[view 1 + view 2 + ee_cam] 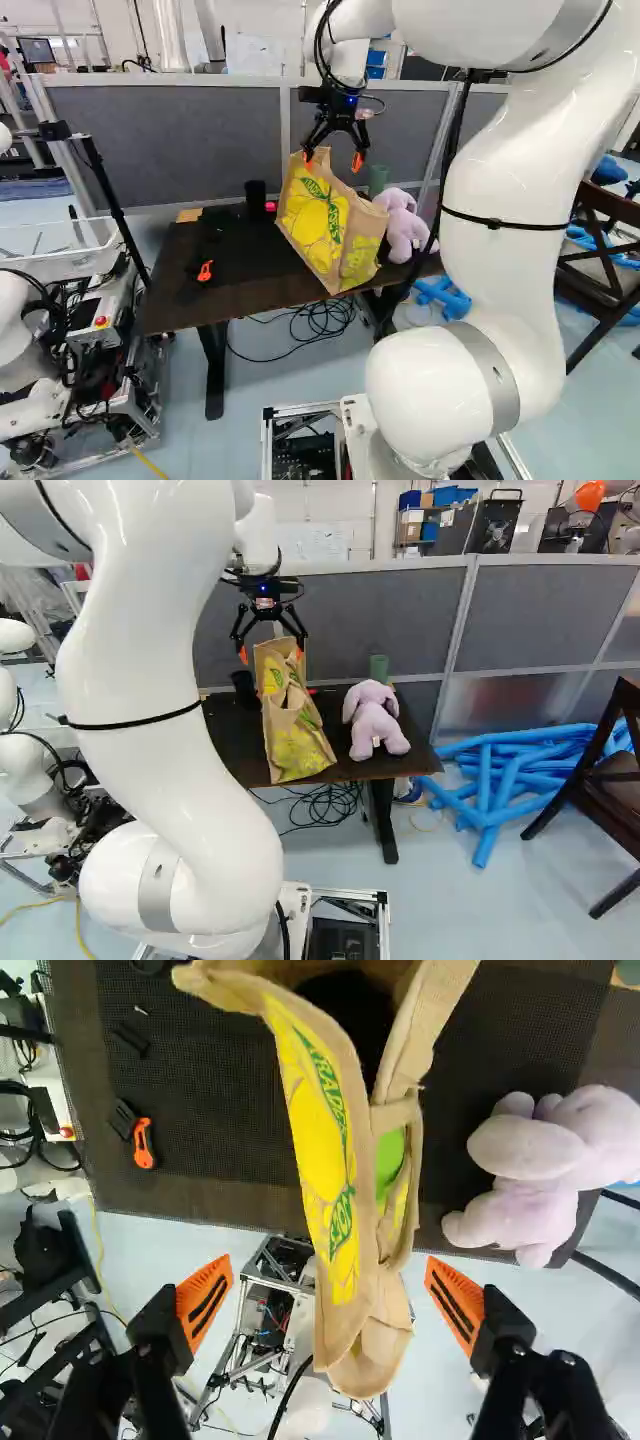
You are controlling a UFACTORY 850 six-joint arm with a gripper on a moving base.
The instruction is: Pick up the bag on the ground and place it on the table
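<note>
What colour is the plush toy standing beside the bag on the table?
Pale lilac; the plush toy shows best in the right base view.

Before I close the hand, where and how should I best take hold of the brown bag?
I would pinch the upper rim of the brown bag from above, one finger outside each broad side: its mouth faces up, and between the fingers of the open hand its long walls draw close together.

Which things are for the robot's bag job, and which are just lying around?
For the job:
- the yellow-and-brown bag
- the table
- the open pincer

Just lying around:
- the purple stuffed animal
- the green cylinder
- the blue tubes
- the wooden chair
</note>
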